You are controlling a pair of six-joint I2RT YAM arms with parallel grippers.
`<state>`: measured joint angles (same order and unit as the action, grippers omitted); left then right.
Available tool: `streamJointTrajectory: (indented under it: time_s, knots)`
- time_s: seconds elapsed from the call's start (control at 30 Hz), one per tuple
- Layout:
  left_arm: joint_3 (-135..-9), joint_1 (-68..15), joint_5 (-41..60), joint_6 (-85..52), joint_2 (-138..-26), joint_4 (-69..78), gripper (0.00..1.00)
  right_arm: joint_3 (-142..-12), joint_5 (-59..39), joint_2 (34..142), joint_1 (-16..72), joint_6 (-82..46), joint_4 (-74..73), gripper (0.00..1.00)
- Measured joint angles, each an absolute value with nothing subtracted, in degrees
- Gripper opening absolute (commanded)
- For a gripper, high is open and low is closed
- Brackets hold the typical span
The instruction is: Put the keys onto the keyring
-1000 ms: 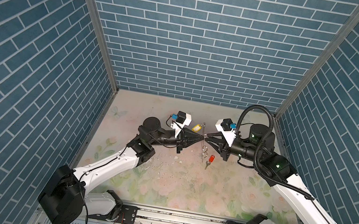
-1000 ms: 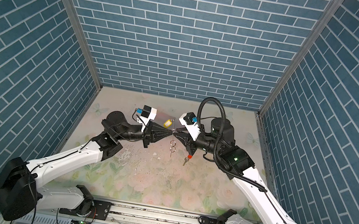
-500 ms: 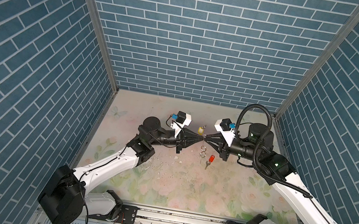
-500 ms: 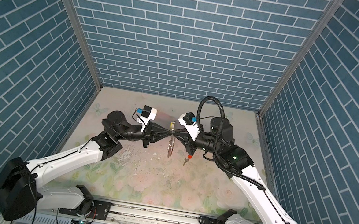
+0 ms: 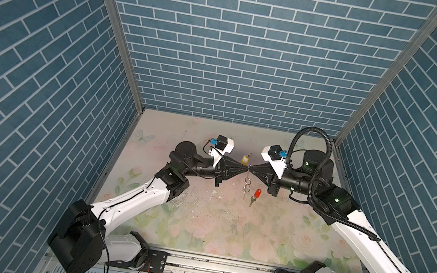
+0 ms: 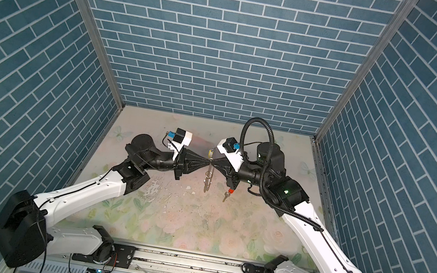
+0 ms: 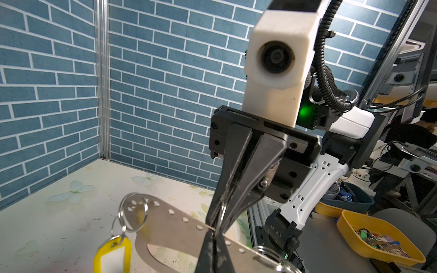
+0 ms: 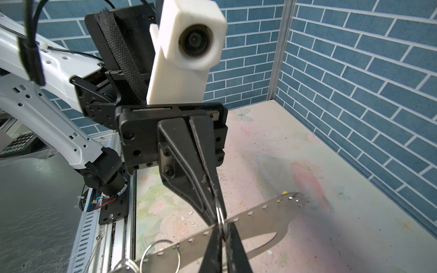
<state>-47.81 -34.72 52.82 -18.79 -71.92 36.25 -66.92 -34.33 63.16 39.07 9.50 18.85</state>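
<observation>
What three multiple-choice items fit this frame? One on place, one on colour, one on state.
1. Where is the red-tagged key?
A. lying on the table
B. hanging on the keyring
C. against the back wall

2. Which colour is the tag that hangs on the keyring?
A. red
B. yellow
C. blue

3. How do the left gripper and the right gripper stand?
A. both open
B. both shut, tips meeting at the keyring
C. left shut, right wide open

Key:
1 A: in both top views it lies on the table, held by neither gripper.
2 B: the left wrist view shows the yellow tag hanging at the keyring's end.
3 B: both wrist views show each pair of fingers pressed together at the raised keyring.
</observation>
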Motion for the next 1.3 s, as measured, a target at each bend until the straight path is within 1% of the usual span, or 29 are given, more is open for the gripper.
streamJointTrajectory:
  time_s: [0.07, 0.3, 0.37, 0.47, 0.53, 0.6, 0.7, 0.8, 0.97, 1.3]
  knots:
    - [-48.01, -34.63, 53.01, -18.83, -72.01, 36.03, 0.0, -66.92, -34.57, 63.16, 38.96, 9.74, 18.9, 0.0]
    - [-48.31, -34.5, 53.25, -18.81, -72.01, 35.07, 0.01, -66.94, -35.2, 63.46, 38.76, 10.24, 18.9, 0.0]
    - [-48.36, -34.46, 53.19, -18.65, -72.01, 34.46, 0.13, -67.13, -35.18, 63.72, 38.74, 10.63, 19.29, 0.0]
    - [-48.53, -34.39, 52.03, -17.61, -71.99, 32.18, 0.24, -68.49, -34.87, 64.51, 38.72, 11.44, 21.67, 0.0]
    - [-48.58, -34.44, 51.33, -16.38, -71.48, 29.82, 0.26, -69.52, -34.54, 65.19, 38.72, 12.29, 23.33, 0.0]
    - [-48.62, -34.72, 50.59, -14.76, -70.41, 26.81, 0.32, -70.74, -34.33, 66.15, 38.83, 12.97, 25.17, 0.0]
    - [-49.1, -34.81, 48.95, -11.92, -67.83, 21.54, 0.38, -72.12, -34.0, 67.35, 38.89, 14.04, 27.64, 0.0]
    - [-50.28, -34.81, 47.16, -9.08, -65.28, 16.45, 0.4, -73.8, -33.36, 68.86, 38.89, 15.14, 30.7, 0.0]
    - [-53.12, -34.87, 43.92, -4.25, -62.65, 7.97, 0.41, -77.62, -32.49, 72.01, 38.89, 16.93, 36.25, 0.0]
    - [-57.14, -34.92, 42.85, 1.96, -65.39, -1.48, 0.41, -84.01, -33.93, 76.55, 38.94, 21.02, 46.28, 0.0]
